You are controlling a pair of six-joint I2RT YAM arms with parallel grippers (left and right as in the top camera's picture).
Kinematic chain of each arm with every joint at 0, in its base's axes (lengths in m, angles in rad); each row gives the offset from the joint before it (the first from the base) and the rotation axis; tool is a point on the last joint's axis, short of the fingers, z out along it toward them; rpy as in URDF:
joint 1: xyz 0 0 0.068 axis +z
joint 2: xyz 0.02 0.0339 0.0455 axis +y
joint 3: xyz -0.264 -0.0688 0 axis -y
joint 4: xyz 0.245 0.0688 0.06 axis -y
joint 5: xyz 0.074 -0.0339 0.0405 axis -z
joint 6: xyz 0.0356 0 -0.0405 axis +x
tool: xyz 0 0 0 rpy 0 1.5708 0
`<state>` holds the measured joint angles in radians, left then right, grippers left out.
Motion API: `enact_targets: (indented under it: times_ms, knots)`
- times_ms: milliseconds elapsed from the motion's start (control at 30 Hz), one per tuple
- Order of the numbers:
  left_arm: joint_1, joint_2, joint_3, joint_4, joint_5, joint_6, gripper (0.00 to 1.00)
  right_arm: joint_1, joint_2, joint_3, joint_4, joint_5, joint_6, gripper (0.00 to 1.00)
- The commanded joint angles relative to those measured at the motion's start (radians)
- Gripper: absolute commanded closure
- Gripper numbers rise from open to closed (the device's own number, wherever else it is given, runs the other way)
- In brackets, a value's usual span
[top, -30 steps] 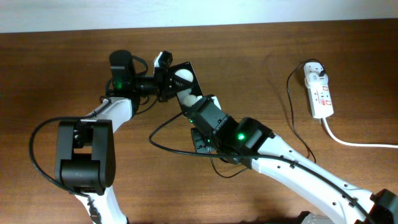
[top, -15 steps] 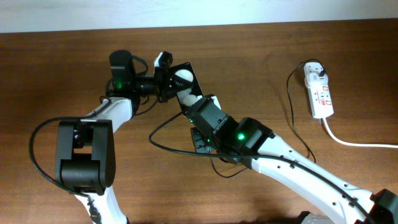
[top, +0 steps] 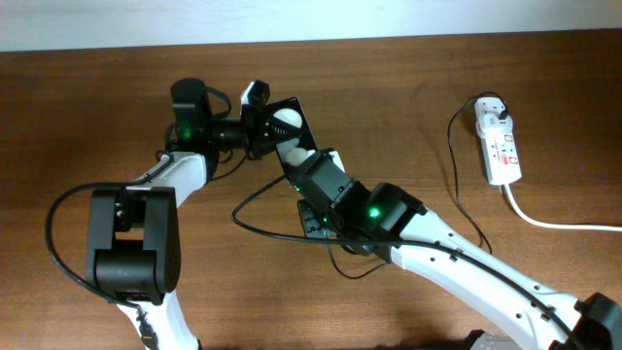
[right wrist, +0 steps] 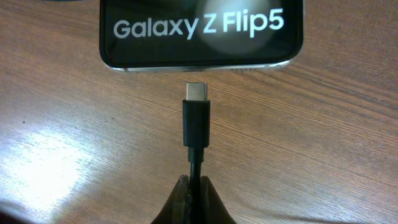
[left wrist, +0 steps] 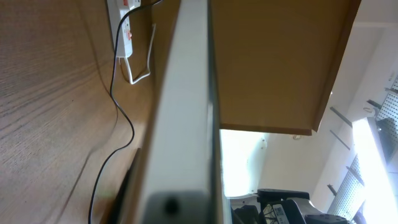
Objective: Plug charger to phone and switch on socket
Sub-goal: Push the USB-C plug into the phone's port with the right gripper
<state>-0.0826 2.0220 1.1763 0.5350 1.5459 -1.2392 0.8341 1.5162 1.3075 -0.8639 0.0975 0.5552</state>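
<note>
Your right gripper (right wrist: 191,198) is pinched narrow on the charger (right wrist: 195,124), holding its cable just behind the black connector body. The metal tip (right wrist: 196,92) points straight at the middle of the phone (right wrist: 199,31) edge and stops just short of it, with a sliver of table (right wrist: 323,137) showing between them. The phone's glossy face reads "Galaxy Z Flip5". Beyond, in the overhead view, your left gripper (top: 255,124) is clamped on the phone's other end. Well apart at the far right lies the socket (top: 500,144), and the black cable runs up to its top end.
</note>
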Motion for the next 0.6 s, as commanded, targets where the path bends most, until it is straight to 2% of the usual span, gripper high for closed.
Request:
enact_targets:
  times_ms: [0,67,567]
  knots:
    - [0.005,0.002,0.022,0.003,0.028,0.006,1.0,-0.005,0.011,-0.002,0.004,0.016,0.011,0.96]
    - [0.005,0.002,0.022,0.003,0.028,0.088,1.0,-0.005,0.011,-0.002,0.0,-0.008,0.011,0.96]
    - [0.005,0.002,0.022,0.003,0.029,0.089,1.0,-0.005,0.011,-0.002,0.013,-0.018,0.011,0.96]
